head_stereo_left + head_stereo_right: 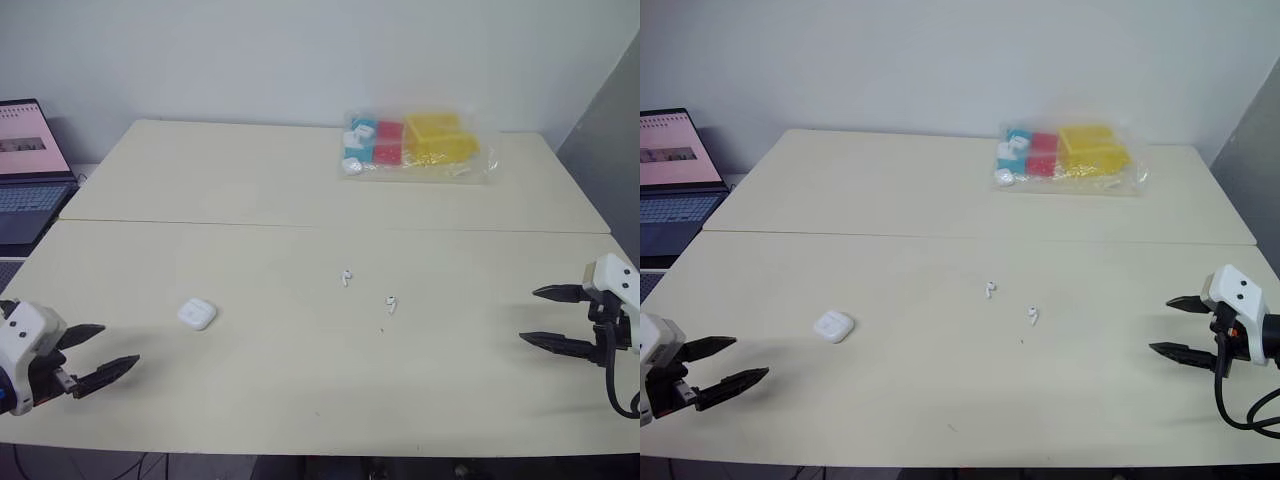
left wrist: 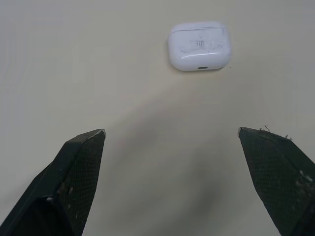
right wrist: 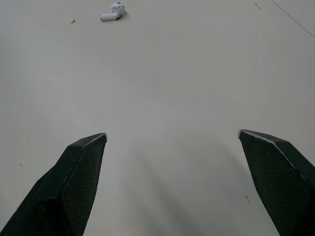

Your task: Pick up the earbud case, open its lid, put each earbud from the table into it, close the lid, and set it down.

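Left gripper and right gripper gape empty. The left should straddle the shut earbud case squarely.

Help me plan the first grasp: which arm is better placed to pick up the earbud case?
Left. The closed earbud case lies just ahead of the open left claw; the right claw hangs far off on the opposite side.
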